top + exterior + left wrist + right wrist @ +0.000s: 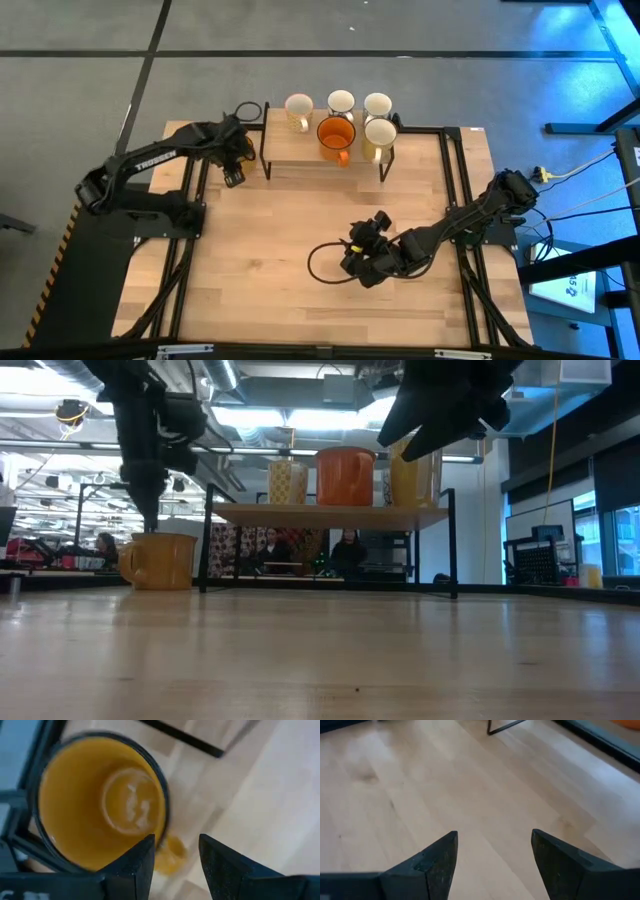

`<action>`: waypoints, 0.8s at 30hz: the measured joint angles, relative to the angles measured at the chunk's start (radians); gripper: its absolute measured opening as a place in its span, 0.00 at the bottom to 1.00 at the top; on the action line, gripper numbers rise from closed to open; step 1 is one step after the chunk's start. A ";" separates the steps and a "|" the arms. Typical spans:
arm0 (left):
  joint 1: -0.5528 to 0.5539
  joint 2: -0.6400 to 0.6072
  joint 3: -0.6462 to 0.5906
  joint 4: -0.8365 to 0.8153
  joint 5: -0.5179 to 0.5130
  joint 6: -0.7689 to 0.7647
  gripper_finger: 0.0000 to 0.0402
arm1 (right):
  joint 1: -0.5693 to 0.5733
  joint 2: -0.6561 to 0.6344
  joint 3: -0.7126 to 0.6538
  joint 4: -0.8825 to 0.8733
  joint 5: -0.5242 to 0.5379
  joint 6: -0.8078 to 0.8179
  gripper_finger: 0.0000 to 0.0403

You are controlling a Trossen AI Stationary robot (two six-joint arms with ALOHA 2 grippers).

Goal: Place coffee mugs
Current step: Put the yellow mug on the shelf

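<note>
The table [300, 250] is light wood boards with black rails along its sides. It stands on a grey floor [80, 90] with dark lines across it.

A wooden rack [325, 150] on thin black legs stands at the far edge of the table. Five mugs sit on top of it. Three pale mugs [340, 102] stand in a row at the back. The orange mug [336, 136] and one more pale mug [380, 133] stand in front of them.

The amber mug [160, 560] stands on the table just beside the rack, near the far left corner. It is upright, with its handle toward the side.

The left claw [175, 855] hangs right over the amber mug. Its fingers are spread and not holding anything. One finger is over the rim, but I cannot tell if it touches.

The right claw [492, 855] is over the middle of the table, toward the near right. Its fingers are spread wide over bare wood. A black cable [325, 262] loops beside that arm.

Behind the table is a big room with pipes and lights on the ceiling [290, 400]. People [345, 550] sit far back behind the rack, too small to see well.
</note>
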 joint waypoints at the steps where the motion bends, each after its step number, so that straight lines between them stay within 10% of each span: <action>1: 0.010 0.006 -0.007 0.030 0.000 0.015 0.37 | 0.000 0.000 -0.004 -0.001 0.013 0.011 0.59; 15: 0.080 0.110 -0.029 0.089 0.023 0.172 0.33 | -0.002 0.000 -0.010 -0.044 0.044 0.046 0.59; 24: 0.078 0.145 -0.029 0.120 0.009 0.154 0.07 | 0.000 0.000 -0.010 -0.044 0.044 0.046 0.59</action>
